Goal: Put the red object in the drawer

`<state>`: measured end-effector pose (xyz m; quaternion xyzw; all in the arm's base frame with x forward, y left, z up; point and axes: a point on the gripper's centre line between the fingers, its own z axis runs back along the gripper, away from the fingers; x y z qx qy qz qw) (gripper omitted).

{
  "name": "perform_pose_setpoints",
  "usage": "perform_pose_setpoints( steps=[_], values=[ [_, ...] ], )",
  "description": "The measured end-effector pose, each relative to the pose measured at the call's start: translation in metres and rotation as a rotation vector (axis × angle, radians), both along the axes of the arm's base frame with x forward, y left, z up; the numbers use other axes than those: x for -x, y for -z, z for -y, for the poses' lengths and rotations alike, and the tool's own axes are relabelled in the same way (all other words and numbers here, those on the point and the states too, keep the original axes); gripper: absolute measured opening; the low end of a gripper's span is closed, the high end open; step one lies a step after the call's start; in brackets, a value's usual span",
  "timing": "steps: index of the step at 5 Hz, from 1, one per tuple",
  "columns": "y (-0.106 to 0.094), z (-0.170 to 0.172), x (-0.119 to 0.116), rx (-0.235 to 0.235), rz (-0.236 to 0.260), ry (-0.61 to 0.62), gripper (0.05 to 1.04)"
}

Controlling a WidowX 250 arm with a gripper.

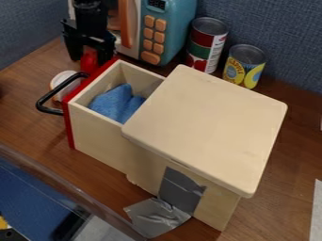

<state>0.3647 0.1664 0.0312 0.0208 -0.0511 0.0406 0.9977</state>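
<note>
Soft light brightens the wooden top [207,127], with shadow inside the drawer [97,134] and sheen on silver tape [157,219].

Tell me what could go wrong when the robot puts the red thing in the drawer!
The gripper and the red thing are close to the drawer's red front, so a bump might nudge the drawer. The blue cloth already inside could make the red thing sit high or roll.

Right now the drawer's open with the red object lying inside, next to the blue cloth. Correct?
Not quite. Camera view shows the red object outside the drawer, at the gripper. The drawer is open, with the blue cloth inside.
</note>
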Motion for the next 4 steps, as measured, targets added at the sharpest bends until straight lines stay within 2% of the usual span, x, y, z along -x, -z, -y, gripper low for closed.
perform_pose_setpoints(
  steps=[2,3,4],
  values=[
    [0.006,-0.004,-0.002,-0.016,0.005,-0.026,0.879],
    [0.007,-0.005,0.001,-0.008,0.007,-0.03,0.879],
    [-0.008,-0.005,0.01,0.02,0.034,-0.035,0.879]
  ],
)
